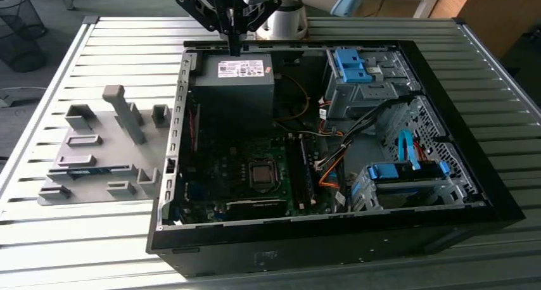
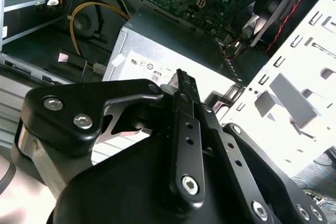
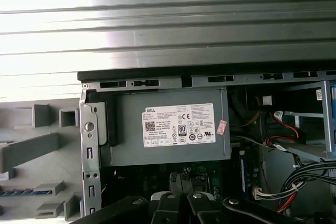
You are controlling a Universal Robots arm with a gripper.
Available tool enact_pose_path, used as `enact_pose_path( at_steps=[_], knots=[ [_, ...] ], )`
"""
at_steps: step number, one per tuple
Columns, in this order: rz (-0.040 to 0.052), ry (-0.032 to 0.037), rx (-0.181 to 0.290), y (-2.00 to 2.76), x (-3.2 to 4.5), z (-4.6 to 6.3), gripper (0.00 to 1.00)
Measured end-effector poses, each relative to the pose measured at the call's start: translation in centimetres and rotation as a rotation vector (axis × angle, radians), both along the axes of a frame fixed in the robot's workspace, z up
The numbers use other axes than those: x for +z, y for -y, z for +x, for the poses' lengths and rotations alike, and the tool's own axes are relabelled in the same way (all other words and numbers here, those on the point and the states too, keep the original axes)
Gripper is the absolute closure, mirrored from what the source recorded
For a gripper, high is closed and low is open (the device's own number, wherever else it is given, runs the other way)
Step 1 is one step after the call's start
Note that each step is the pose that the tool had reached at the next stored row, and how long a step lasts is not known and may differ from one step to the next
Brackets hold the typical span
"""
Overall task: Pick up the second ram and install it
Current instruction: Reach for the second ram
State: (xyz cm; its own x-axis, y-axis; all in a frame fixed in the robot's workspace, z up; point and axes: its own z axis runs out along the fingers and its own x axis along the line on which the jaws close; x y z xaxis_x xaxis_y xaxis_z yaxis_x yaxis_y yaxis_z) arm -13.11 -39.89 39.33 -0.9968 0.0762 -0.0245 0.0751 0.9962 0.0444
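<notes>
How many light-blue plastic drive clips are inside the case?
2, both in the case toward the exterior view's right: the far clip and the near clip. More may be hidden.

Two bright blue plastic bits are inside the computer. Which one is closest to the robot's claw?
The blue clip at the same end as the grey power box, where the gripper hangs. The other blue clip sits at the opposite end.
</notes>
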Motion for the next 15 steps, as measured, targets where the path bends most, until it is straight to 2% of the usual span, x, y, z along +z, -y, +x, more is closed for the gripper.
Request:
enact_pose_path(
  at_steps=[15],
  knots=[
    [-0.0001, 0.0, 0.0, 0.0, 0.0, -0.41, 0.89]
  ],
)
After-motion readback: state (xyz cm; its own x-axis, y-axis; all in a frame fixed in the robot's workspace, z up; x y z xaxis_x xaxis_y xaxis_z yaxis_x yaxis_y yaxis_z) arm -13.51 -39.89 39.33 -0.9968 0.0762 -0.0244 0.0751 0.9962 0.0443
